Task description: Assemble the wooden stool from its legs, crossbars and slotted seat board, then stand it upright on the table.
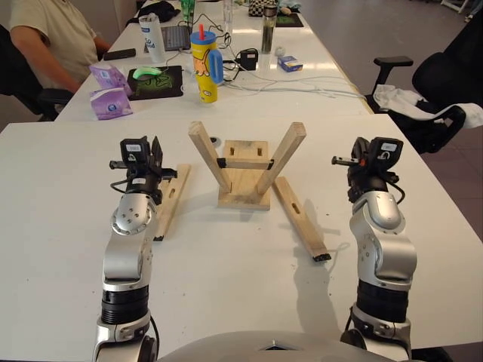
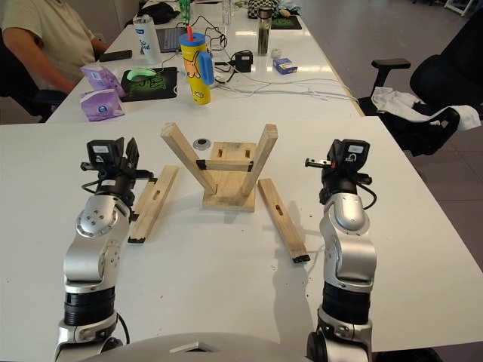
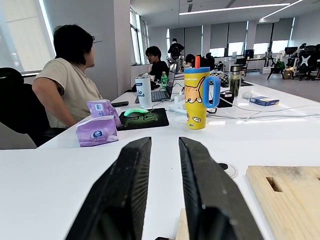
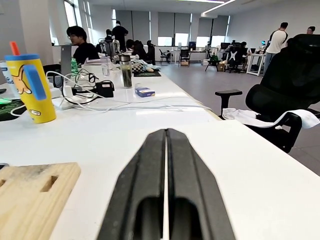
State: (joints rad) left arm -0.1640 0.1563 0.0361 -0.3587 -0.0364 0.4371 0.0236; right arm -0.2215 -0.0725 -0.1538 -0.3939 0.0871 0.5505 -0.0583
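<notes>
One seat board (image 1: 244, 192), one crossbar (image 1: 245, 163), two fitted legs (image 1: 209, 154), two loose legs (image 1: 300, 218).
Near worktop (image 1: 60, 226) far edge, other edges well apart; left gripper (image 3: 165, 145) parted, right gripper (image 4: 166, 134) clenched.

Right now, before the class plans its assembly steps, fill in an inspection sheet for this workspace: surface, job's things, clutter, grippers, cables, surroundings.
Surface: white table, carrying the stool parts.
Job's things: seat board lies flat; left standing leg and right standing leg splay up from it, crossbar between them; left loose leg and right loose leg lie either side.
Clutter: round disc left of the board; yellow tumbler and tissue packs on the next table.
Grippers: left gripper open beside the left loose leg; right gripper shut, empty.
Cables: white cables on the next table.
Surroundings: office chair with white cloth, right; seated person, left.
</notes>
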